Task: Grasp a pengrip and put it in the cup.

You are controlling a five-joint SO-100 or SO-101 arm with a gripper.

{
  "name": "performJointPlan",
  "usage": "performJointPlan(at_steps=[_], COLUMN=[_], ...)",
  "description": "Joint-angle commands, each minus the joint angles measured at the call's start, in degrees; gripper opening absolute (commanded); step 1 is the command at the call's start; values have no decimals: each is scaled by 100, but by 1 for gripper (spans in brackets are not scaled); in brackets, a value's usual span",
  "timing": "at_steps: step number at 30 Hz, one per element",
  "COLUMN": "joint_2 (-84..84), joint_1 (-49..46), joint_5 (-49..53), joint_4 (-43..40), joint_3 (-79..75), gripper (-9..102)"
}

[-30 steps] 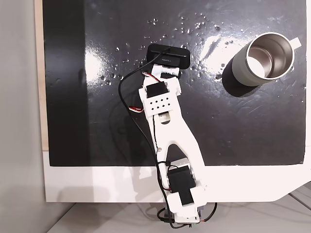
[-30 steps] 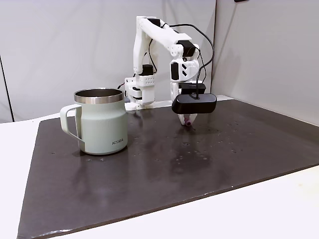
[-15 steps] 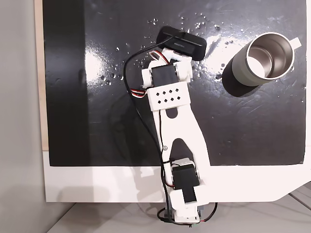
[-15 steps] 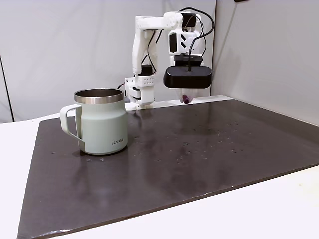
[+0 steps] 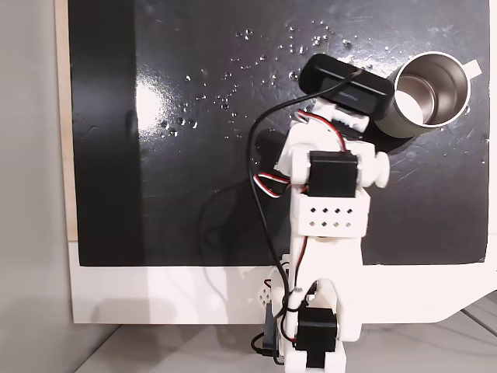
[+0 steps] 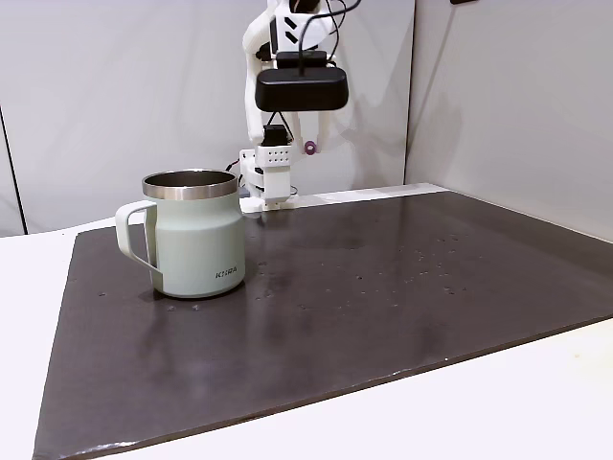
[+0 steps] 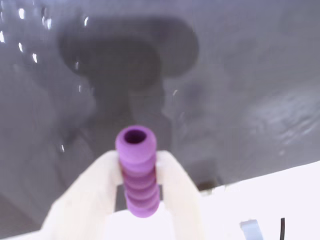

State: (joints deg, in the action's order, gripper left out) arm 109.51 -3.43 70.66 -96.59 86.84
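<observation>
Dark glossy mat (image 5: 186, 194) fills frame centre; white tabletop (image 5: 155, 299) along bottom edge; grey wall (image 6: 124, 96) in upper background.

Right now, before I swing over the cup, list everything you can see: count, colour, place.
cup: one, grey-green outside, steel inside and rim, handle on its left in the side fixed view; standing upright on the mat.
pengrip: one, purple, ribbed; pinched between the claw fingers, open end pointing toward the wrist camera, raised well above the mat.
mat: one, dark and glossy with small droplets; covering most of the tabletop.
table: one, white; showing around the mat's edges.
camera: one, black; mounted at the wrist, cable attached.
arm: one, white with black servos; reaching toward the cup.
claw: one, white; shut on the pengrip.
</observation>
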Motion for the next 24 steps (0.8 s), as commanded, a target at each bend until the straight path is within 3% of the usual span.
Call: performJointPlan(at_steps=[1, 13, 24], joint_2=[308, -624, -958], joint_1=[-536, -1775, -2654], joint_5=[264, 141, 571], joint_4=[26, 940, 2505], joint_3=[-642, -2689, -1916], gripper=[0, 0, 0])
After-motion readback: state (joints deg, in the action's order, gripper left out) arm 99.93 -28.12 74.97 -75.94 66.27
